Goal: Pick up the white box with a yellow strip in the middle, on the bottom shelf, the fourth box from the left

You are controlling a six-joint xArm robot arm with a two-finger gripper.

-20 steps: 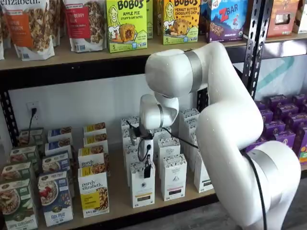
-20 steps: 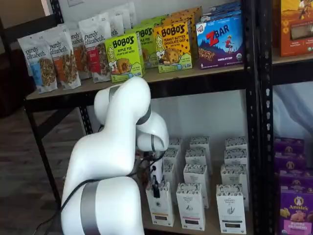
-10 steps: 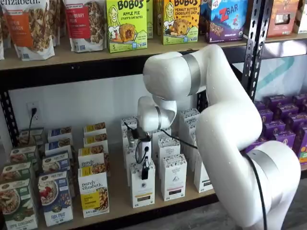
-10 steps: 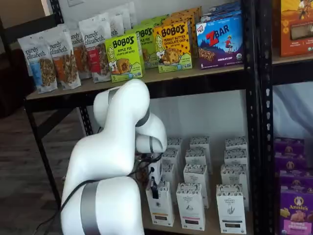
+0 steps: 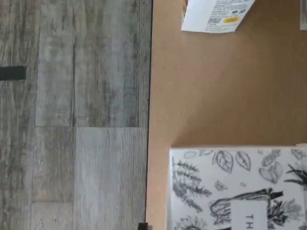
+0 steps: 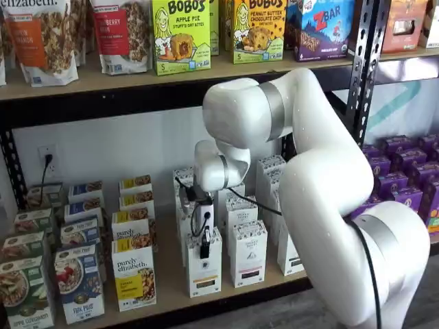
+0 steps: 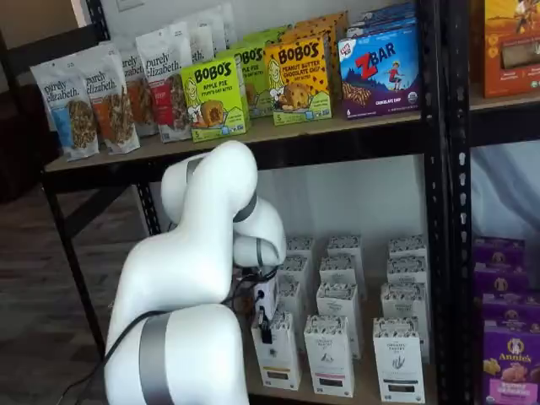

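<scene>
The white box (image 6: 204,271) stands at the front of the bottom shelf (image 6: 168,277), with a speckled top, a small round emblem and a dull yellow band low on its front. It also shows in a shelf view (image 7: 278,358). My gripper (image 6: 204,248) hangs just in front of and above the box's top edge; in a shelf view (image 7: 265,327) it shows the same way. Only a thin black finger shape shows, with no plain gap. The wrist view shows a patterned carton top (image 5: 240,191) on the tan board (image 5: 206,96).
More white cartons (image 6: 248,253) stand to the right and behind. Purely elizabeth boxes (image 6: 134,274) stand to the left. A black rack post (image 6: 363,62) and purple boxes (image 6: 405,178) are at right. The upper shelf holds Bobo's boxes (image 6: 180,34). Grey floor (image 5: 72,120) lies beyond the shelf edge.
The wrist and gripper have shifted a little to the left and slightly lower, staying by the top of the white box. The boxes have not moved.
</scene>
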